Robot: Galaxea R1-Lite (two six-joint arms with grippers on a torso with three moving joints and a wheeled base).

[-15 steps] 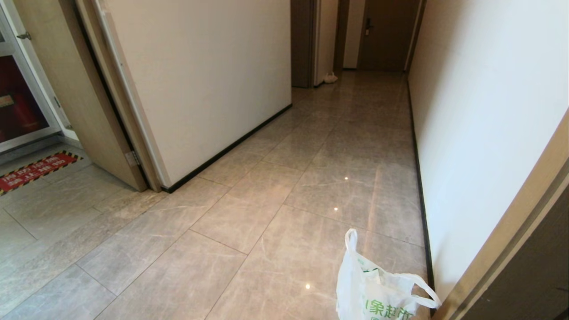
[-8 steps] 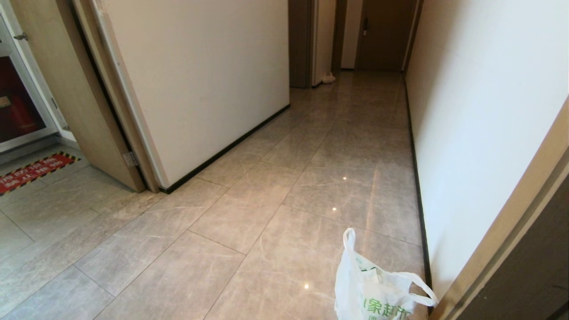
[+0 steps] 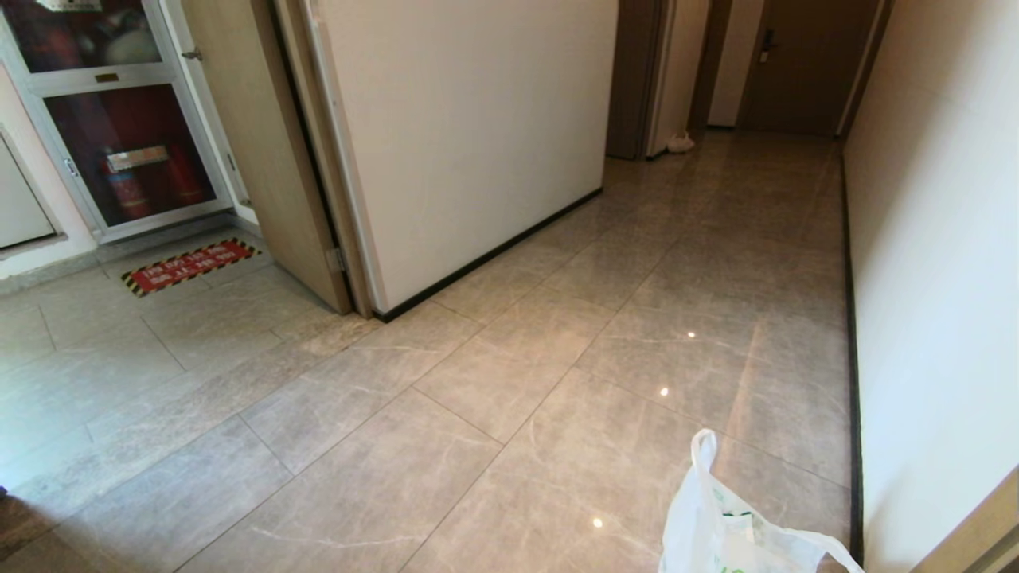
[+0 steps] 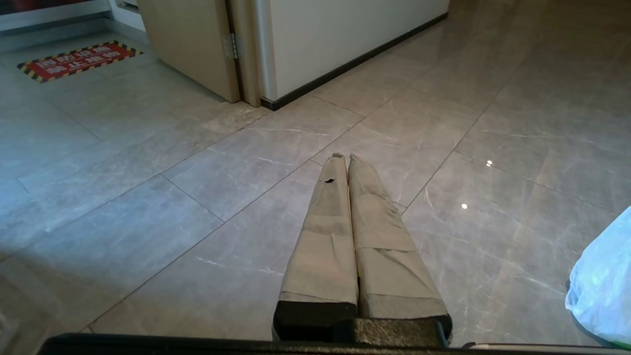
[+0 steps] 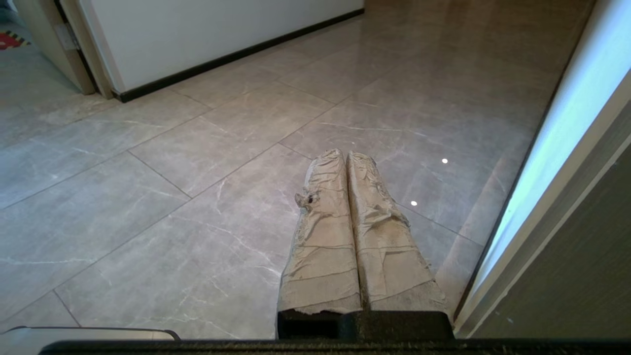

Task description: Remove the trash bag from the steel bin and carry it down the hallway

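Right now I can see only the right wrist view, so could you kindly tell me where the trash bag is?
Observer: In the head view the trash bag is at the bottom right, close to the right-hand wall.
Operator: Thank you. Is the left gripper holding it?
Observer: No; the left gripper is shut with nothing between its fingers.
Operator: Is anything ahead of us?
Observer: A small white thing lies by a door frame far down the hallway.

Trash bag near right wall of hallway.
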